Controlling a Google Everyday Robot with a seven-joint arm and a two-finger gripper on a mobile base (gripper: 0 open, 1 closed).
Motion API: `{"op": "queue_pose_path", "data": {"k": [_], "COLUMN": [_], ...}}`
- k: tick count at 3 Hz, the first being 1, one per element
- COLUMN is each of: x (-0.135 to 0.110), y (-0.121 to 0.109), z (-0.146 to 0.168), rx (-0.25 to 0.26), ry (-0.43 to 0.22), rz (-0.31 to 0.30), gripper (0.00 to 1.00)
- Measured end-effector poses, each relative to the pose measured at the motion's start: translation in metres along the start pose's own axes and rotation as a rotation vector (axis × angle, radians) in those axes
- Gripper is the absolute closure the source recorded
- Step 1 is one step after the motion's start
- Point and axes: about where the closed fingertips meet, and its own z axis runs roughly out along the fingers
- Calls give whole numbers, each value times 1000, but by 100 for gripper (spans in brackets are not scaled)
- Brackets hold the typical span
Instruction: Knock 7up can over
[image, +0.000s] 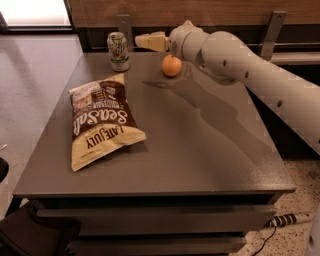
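Observation:
The 7up can (118, 51) stands upright near the far left corner of the grey table (200, 150). It has a whitish-green body and a silver top rim. My gripper (142, 41) reaches in from the right above the table's far edge. Its tips point left at the can, a short gap to the can's right, at the height of its upper half. The gripper holds nothing and does not touch the can.
An orange (171, 65) sits on the table just below the gripper's wrist, right of the can. A chip bag (101, 120) lies flat on the left half of the table. A wooden wall with metal brackets (273, 27) runs behind the table.

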Motion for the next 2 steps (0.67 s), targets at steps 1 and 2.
{"op": "queue_pose_path", "data": {"k": [1,2], "x": [1,21], "y": [3,15], "z": [4,32], "rx": [-16,-88], "ry": [9,62], "rz": [1,14], "gripper": [0,0]}}
